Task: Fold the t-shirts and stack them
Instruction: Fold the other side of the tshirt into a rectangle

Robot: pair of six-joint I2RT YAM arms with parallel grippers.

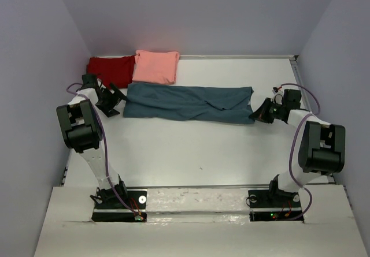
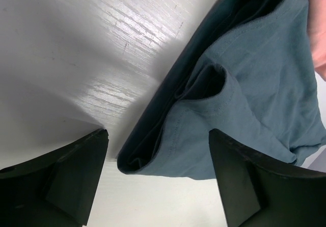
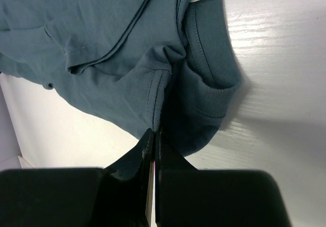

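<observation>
Our right end effector (image 3: pixel 153 135) is pinched shut on the collar end of the teal t-shirt (image 3: pixel 102 43), which stretches away from it across the bench (image 1: pixel 191 153). Our left end effector (image 2: pixel 155 137) straddles the hem, fingers spread. For a clean fold, we judge the left should close on every layer before both lift together.

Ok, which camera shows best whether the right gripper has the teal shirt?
Right wrist: the right gripper is shut on a fold of the teal t-shirt near its collar. Top external shows it only small at the shirt's end; left wrist shows only the opposite end.
</observation>
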